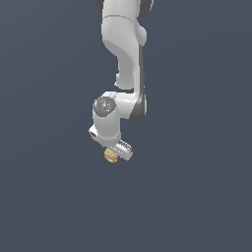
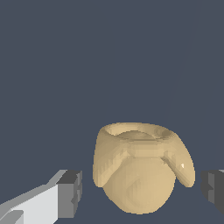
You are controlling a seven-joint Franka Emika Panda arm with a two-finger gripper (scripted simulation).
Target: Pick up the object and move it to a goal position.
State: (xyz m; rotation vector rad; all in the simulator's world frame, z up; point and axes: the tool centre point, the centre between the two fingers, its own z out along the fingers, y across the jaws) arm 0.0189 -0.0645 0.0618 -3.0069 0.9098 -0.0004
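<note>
While the arm hung down over the flat grey floor (image 1: pixel 197 197), the gripper (image 1: pixel 116 151) sat right above the object (image 1: pixel 110 156), which in the exterior view peeked out just under the hand, slightly toward that view's left. No goal marker was visible in either view.

Wrist view: the object (image 2: pixel 140 170) was a tan lumpy blob with a dished rim on one end and a rounded bulge on the other. It sat between the two fingers (image 2: pixel 70 192), dark pads on either side. Fingers were spread wide, a clear gap at each pad, nothing gripped. Whether the object rested on the floor I couldn't confirm, though it looked that way.

Risks, as I judged them:
- Object looked off-centre, nearer one pad. That pad would likely hit first on closing and shove or roll it.
- Uneven, flared surface meant poor pad contact, so it could squirt out or twist.
- Too shallow a grasp would catch only the rim and might slip on lift.
</note>
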